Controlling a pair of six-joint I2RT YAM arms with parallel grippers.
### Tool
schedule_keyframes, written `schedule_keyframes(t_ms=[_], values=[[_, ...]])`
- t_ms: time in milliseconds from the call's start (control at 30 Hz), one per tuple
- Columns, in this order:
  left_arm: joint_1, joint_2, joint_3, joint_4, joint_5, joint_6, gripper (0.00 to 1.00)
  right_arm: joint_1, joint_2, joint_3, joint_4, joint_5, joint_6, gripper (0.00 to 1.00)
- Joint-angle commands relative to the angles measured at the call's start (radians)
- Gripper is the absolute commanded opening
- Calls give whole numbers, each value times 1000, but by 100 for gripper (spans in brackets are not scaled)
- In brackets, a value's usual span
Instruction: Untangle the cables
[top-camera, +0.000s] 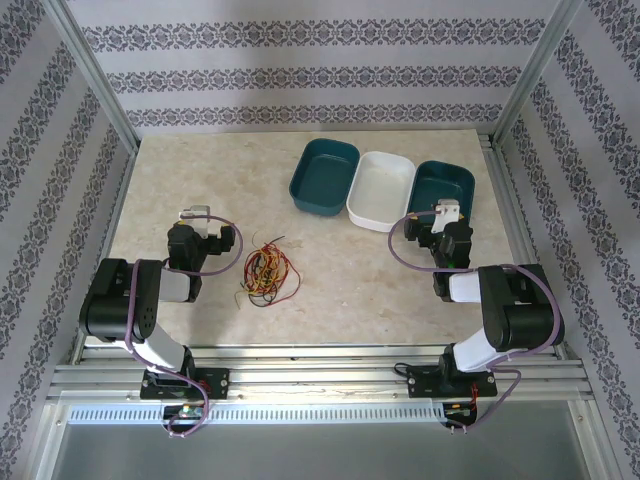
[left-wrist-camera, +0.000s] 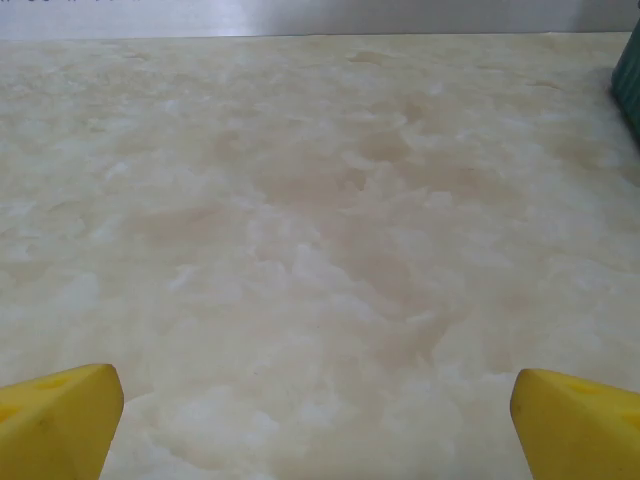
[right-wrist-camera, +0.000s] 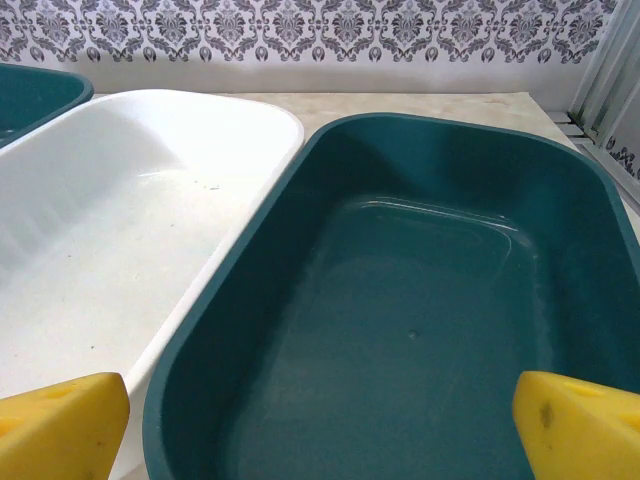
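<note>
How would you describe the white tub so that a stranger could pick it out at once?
Find the pale marbled table, then the row of three shallow tubs at its far right. The white tub is the middle one, between the left teal tub and the right teal tub. It alone is white; its neighbours are both dark teal.

Bright even light, soft shadows, sharp focus (wrist views slightly hazy)

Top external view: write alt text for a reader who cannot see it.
Tangled yellow, red and black cables lie on a beige table beside the left gripper. The right gripper is at a row of three tubs farther back.
</note>
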Motion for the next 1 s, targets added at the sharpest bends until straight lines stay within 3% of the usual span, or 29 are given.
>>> schedule_keyframes(t_ms=[0,967], values=[[3,-10,9,-7,17,8,99,1,4,9,7,-2,6,98],[3,-9,10,-9,18,7,99,1,5,8,8,0,5,98]])
